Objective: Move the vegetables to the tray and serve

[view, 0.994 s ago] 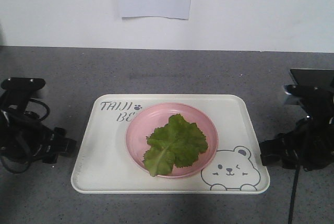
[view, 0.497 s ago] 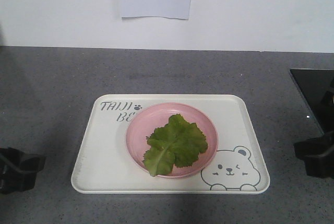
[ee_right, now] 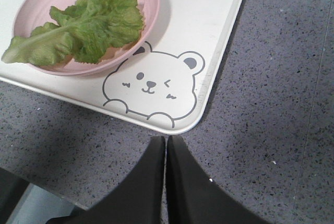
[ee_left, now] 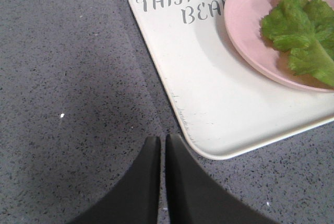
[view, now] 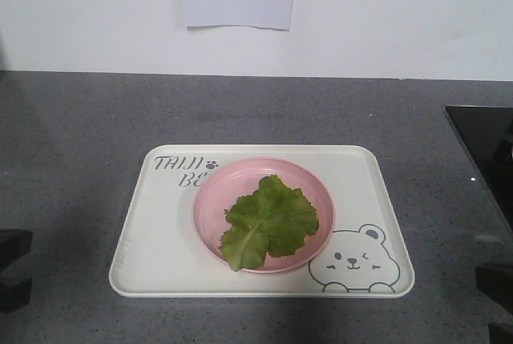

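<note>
Lettuce leaf [view: 269, 221]: lying in pink plate [view: 210, 200] on cream tray [view: 156, 236], grey table [view: 80, 135]. Left claw [ee_left: 162, 143]: clenched, empty, raised, left of tray's left corner. Right claw [ee_right: 166, 143]: clenched, empty, just off tray's bear corner.

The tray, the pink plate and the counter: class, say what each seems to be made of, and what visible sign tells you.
The tray: likely plastic, cream with a smooth soft sheen, printed lettering, moulded rounded rim. The pink plate: probably plastic or melamine, uniform matte colour. The counter: grey, white-speckled, stone-like or composite; which one is unclear.
</note>
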`<state>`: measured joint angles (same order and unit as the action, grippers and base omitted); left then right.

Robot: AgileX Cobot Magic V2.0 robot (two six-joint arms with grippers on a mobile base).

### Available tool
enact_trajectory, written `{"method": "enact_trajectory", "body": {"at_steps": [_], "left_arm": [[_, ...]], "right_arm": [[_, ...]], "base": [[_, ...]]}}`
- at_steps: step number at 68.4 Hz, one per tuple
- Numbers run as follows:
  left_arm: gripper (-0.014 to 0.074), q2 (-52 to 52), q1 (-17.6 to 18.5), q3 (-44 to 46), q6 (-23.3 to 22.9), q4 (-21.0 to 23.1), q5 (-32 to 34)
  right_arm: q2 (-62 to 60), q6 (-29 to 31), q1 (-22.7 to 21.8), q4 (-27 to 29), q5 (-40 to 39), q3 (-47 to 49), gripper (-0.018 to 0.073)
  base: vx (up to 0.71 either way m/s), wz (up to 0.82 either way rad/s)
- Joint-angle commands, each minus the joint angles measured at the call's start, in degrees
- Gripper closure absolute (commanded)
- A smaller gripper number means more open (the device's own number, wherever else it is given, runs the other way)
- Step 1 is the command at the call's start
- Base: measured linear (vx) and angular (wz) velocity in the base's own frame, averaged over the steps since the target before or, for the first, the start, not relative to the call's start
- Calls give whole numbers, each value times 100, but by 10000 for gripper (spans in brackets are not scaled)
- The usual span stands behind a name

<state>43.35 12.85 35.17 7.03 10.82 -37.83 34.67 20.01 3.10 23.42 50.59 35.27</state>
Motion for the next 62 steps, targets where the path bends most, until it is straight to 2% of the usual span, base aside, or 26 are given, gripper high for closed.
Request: {"method": "enact_trajectory", "body": {"at_steps": [1,34,48,56,62], "left_arm": [[603,-27,12,141,22,55,314],[602,-174,6,141,22,55,287],[602,-1399,-452,-354,111,46,547],[602,-2202,-657,-943,111,-10,1103],[602,-2573,-677,-1374,111,-56,1511]], "right_arm": [[14,62,-12,129,-308,146,569],[14,62,-12,142,-303,146,569],[14,62,-12,171,-308,146,569],[14,62,-12,186,-308,146,569],[14,62,-12,186,-308,146,569]], "base": [[0,0],[0,0],[0,0],[0,0],[0,0]]}}
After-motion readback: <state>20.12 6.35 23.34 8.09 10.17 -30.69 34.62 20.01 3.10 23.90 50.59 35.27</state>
